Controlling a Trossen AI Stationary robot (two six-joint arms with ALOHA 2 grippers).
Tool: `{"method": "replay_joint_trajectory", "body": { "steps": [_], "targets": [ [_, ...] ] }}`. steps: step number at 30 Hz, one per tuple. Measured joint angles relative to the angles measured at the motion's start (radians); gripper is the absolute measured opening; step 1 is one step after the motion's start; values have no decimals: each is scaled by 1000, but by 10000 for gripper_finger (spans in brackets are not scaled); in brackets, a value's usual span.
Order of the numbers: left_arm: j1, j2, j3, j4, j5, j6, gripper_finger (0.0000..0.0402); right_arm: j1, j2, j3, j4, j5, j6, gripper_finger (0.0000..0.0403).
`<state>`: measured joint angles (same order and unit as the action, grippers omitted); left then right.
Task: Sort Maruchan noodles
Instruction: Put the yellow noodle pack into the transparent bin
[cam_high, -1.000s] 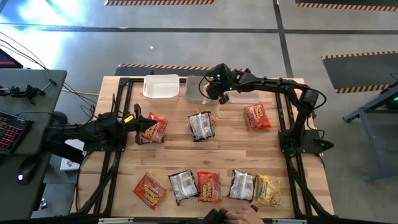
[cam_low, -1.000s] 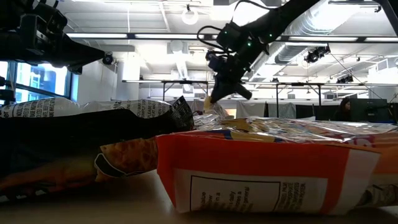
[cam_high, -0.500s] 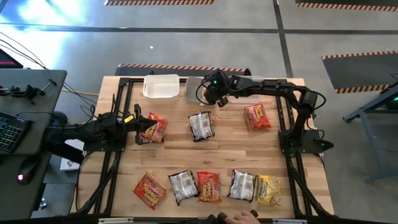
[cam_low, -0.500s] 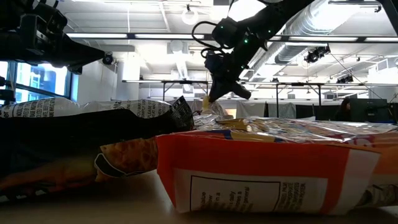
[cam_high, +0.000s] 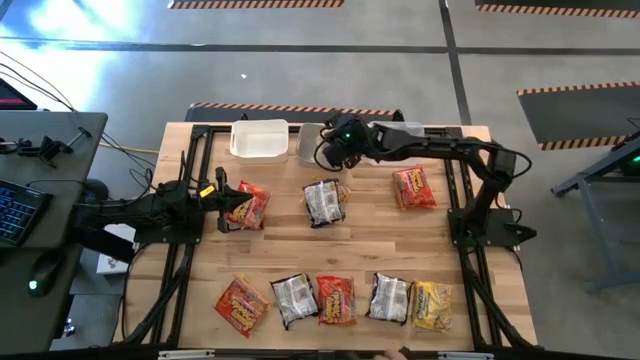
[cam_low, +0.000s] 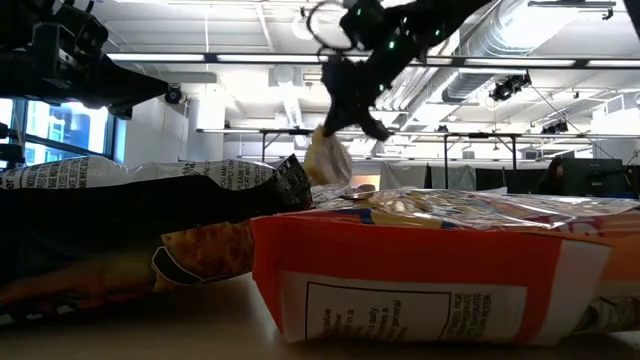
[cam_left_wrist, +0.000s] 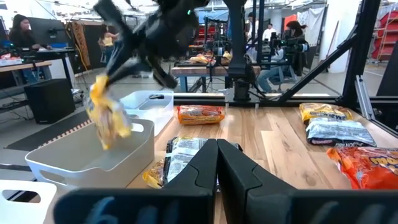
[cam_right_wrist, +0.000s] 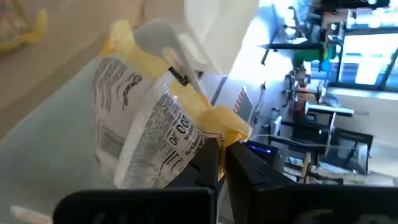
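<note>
Industrial lab hall, exposed ceiling ducts (cam_low: 520, 40), hazard-striped floor (cam_high: 560, 8), workbenches (cam_left_wrist: 205, 70)

Ten flat plastic ramen packets show in all. Four are red-orange: two lie in the band nearest the row of bins (cam_high: 245, 205) (cam_high: 413, 187) and two in the line farthest from it (cam_high: 240, 303) (cam_high: 335, 299). Three are silver-and-dark: one near the bins (cam_high: 323, 200) and two in the far line (cam_high: 294, 298) (cam_high: 388, 296). Three are yellow: one ends the far line (cam_high: 432, 304), one lies partly under the silver packet near the bins, and one (cam_left_wrist: 107, 115) hangs over the bins, pinched by the right gripper (cam_low: 328, 128). The row itself counts three pale rectangular plastic bins (cam_left_wrist: 18, 193) (cam_left_wrist: 93, 155) (cam_left_wrist: 149, 102).
</note>
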<state>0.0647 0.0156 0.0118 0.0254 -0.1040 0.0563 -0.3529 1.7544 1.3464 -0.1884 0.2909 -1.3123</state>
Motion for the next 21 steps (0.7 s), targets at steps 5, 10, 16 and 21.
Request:
{"method": "replay_joint_trajectory", "body": {
  "steps": [5,10,16,21],
  "targets": [
    [0,0,0,0,0,0,3,78,-91,-4,-91,48,172,0],
    [0,0,0,0,0,0,3,182,-173,-80,-181,150,377,0],
    [0,0,0,0,0,0,3,321,-297,-265,-80,235,565,0],
    [0,0,0,0,0,0,3,420,-377,-426,148,248,634,0]
  ]
}}
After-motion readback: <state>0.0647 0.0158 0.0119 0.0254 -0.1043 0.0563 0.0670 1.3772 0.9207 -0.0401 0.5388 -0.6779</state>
